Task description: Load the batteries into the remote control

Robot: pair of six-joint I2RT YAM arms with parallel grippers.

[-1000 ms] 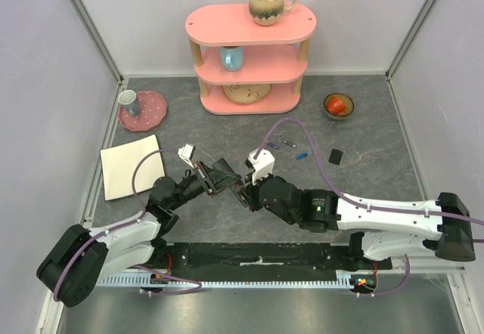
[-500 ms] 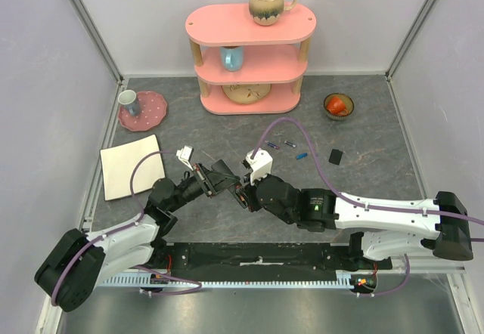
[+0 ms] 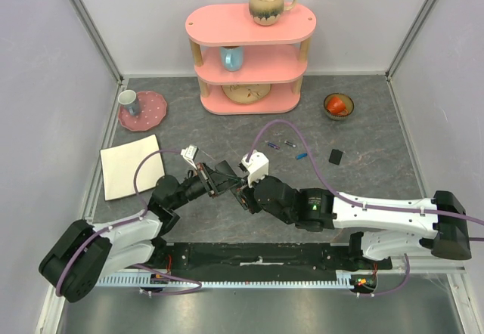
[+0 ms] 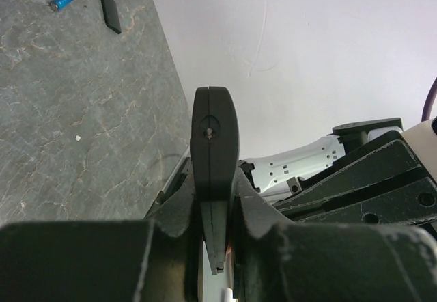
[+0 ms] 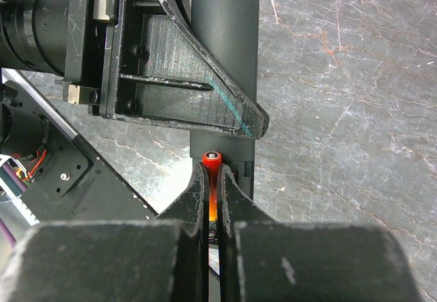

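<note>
Right gripper (image 5: 213,173) raised, around red-orange battery (image 5: 212,157), at left gripper's (image 4: 214,189) remote control (image 4: 214,138).

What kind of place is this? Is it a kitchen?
Probably a robot test booth, not a kitchen. A left arm and a right arm sit at the near edge of the table, plain walls close it in, and the pink shelf of mugs looks like props.

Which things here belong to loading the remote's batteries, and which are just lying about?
Job: remote control in the left claw; red-orange battery in the right claw; blue battery, loose.
Lying about: pink shelf, tan mug, dotted plate, white mat, bowl.
</note>
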